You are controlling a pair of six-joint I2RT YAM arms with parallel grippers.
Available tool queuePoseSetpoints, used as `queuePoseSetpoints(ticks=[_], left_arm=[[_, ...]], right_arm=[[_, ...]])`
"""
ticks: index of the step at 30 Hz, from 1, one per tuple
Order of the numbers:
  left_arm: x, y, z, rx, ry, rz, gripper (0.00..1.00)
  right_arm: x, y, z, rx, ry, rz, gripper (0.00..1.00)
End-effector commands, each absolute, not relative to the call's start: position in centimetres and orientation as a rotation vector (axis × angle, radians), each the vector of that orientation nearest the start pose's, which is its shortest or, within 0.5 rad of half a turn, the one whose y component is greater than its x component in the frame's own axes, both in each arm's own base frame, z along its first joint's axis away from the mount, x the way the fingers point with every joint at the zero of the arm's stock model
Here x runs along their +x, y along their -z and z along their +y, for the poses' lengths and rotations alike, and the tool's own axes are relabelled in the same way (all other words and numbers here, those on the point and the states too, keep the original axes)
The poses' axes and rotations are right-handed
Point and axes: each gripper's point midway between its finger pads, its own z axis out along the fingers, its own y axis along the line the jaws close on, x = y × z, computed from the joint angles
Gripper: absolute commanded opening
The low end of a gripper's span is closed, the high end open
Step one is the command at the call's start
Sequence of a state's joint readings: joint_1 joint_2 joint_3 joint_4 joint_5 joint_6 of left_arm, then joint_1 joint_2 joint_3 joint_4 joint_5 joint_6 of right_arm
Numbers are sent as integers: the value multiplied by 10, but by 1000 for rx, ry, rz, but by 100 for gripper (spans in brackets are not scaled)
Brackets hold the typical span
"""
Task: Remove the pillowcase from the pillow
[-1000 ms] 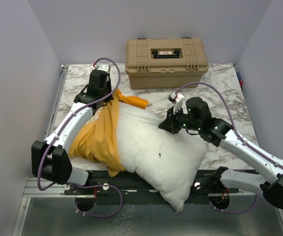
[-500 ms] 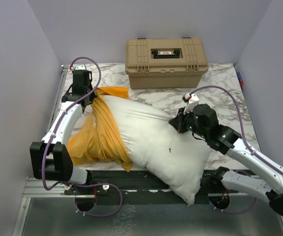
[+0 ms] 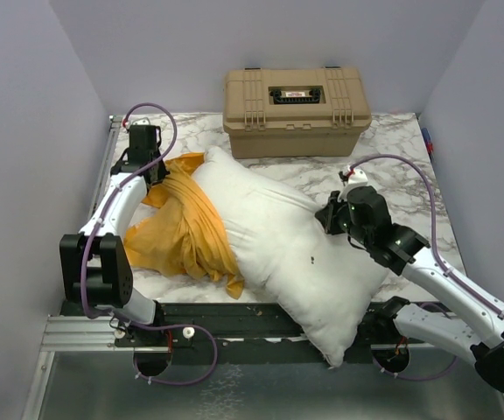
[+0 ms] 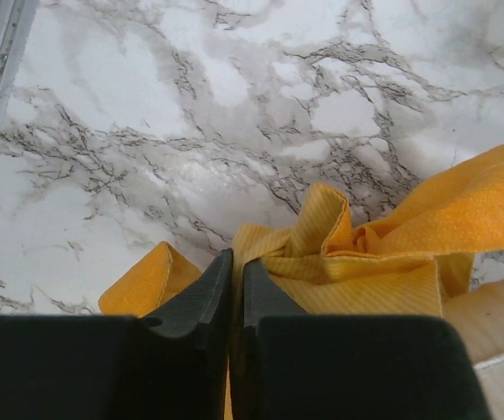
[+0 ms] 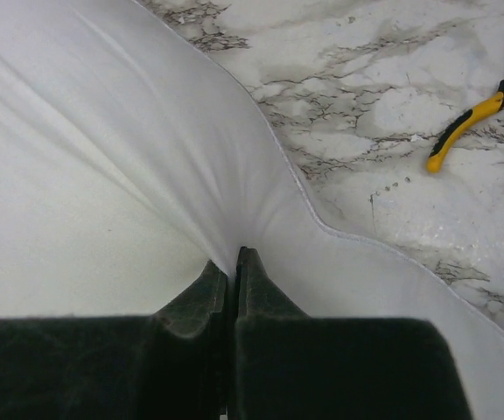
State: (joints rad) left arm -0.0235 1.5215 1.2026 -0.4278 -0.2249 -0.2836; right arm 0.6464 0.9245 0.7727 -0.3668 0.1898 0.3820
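Two arms are on the job, and you have one at each end of the load. At the far left, your left gripper (image 3: 151, 172) has its dark fingers (image 4: 201, 293) pressed almost together, with a fold of the orange-yellow thin fabric pillowcase (image 3: 182, 232) pinched between them. The wrist view shows the ribbed cloth (image 4: 383, 262) crumpled just past the fingertips and held up above the white, grey-veined marble table (image 3: 392, 166).

The pillowcase is bunched at the left end of the table. It wraps as a twisted band over the left part of the big plump white pillow (image 3: 296, 254), with loose folds spilling to the left and towards the near edge. Most of the pillow is bare. It lies diagonally from far left to near right. Its far corner pokes out beyond the orange band, and its near corner hangs over the table's near edge.

At the far middle, a tan plastic toolbox (image 3: 296, 109) stands with its lid down, apart from the pillow.

On the right, your right gripper (image 3: 329, 214) grips the pillow's right edge. Its fingers (image 5: 204, 284) are narrowed onto a tuck of white fabric (image 5: 103, 175), and creases fan out from the pinch. In that wrist view, a yellow-handled hand tool (image 5: 466, 131) lies on the marble past the pillow's seam.
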Motion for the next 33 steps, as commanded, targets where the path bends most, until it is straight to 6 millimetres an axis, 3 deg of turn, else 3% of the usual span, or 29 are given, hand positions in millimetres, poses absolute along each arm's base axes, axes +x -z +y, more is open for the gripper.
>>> queuePoseSetpoints(ticks=[1,5,9,12,17,23,27,33], left_arm=[[426,-203,8,-349,-94,2137,14],[418,-223,-6,-307,-75,2090,38],[401,-239,-22,-255,-78,2049,51],[381,-247,-33,-242,-19,2034,53],[336,-255,-51,-239,172,2009,55],[287,-257,-72,-243,389,1983,59],[265,-246,-88,-227,520,2011,61],[248,-224,-93,-265,584,2049,63]], right_arm=[[268,-177,144,-97,-265,2136,1],[272,-184,159,-169,-313,2134,3],[270,-200,172,-263,-375,2115,32],[265,-217,178,-363,-409,2087,54],[253,-242,197,-531,-518,2036,77],[242,-260,231,-726,-642,1956,86],[231,-257,263,-860,-635,1927,92],[206,-239,313,-1060,-576,1897,97]])
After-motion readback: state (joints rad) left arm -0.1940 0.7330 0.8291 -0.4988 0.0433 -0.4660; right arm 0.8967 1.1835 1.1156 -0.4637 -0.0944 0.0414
